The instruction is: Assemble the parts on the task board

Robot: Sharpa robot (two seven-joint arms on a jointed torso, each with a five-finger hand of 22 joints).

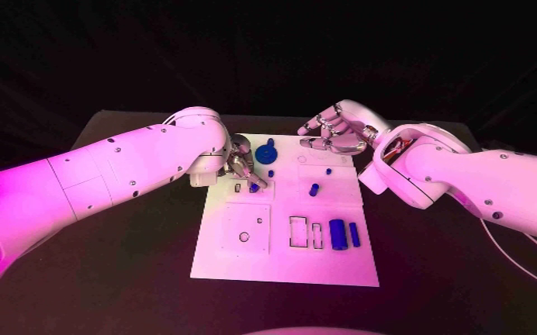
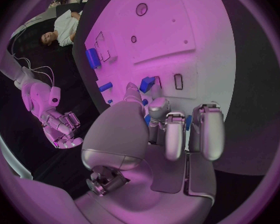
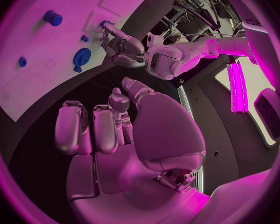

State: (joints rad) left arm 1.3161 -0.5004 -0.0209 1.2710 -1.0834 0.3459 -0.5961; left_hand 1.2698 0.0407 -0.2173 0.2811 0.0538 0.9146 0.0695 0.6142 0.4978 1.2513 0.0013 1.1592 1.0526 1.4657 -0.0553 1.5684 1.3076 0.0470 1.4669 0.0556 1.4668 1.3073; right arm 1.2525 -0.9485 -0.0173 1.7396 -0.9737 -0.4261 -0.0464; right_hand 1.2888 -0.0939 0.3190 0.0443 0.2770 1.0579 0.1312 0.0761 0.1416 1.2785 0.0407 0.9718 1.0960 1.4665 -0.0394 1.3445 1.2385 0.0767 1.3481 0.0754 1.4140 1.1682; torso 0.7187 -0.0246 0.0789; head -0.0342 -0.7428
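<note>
The white task board [image 1: 285,261] lies in the middle of the black table. My left hand [image 1: 238,166] is over its far left part, fingers curled, with one fingertip [image 2: 132,90] touching a small blue part [image 1: 255,188] beside a narrow slot [image 2: 179,81]. That part [image 2: 147,83] stands tilted on the board. A round blue part [image 1: 266,152] sits just beyond the left hand. My right hand [image 1: 334,135] hovers over the board's far edge, its fingers curled in and holding nothing. The left hand [image 3: 124,47] and the round part [image 3: 82,57] also show in the right wrist view.
Two blue cylinders [image 1: 337,234] [image 1: 354,233] lie in the board's near right area beside empty rectangular slots [image 1: 299,231]. Small blue pegs [image 1: 313,190] [image 1: 328,170] [image 1: 271,173] stand mid-board. A square plate with a hole [image 1: 244,236] occupies the near left.
</note>
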